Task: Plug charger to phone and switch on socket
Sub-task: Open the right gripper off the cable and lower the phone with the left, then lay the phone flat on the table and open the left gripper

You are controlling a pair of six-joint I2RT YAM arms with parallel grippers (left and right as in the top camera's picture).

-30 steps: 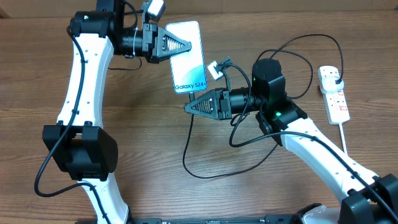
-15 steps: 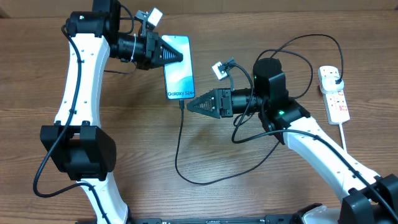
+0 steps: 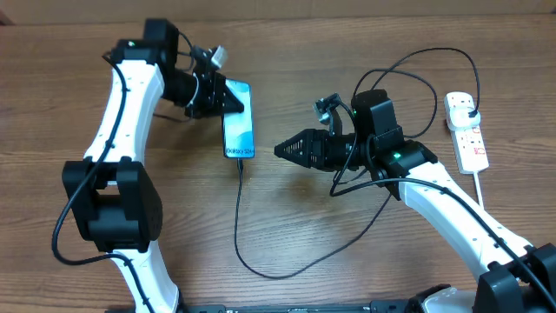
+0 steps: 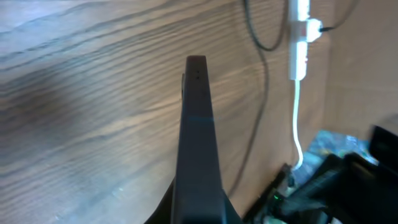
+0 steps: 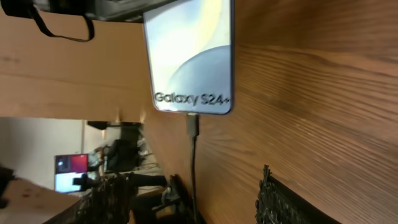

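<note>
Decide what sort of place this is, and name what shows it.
Probably a robotics lab bench: a white left arm and right arm at a wood-grain table, a power strip, and a lit monitor behind.

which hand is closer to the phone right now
Left. The left hand is shut on the phone at its far end; the right hand hovers open off to the phone's right, not touching it.

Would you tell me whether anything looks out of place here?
Only the slim blue-screened phone: it seems tilted rather than flat, its far end pinched in the left gripper, thin black charger cable plugged in.
</note>
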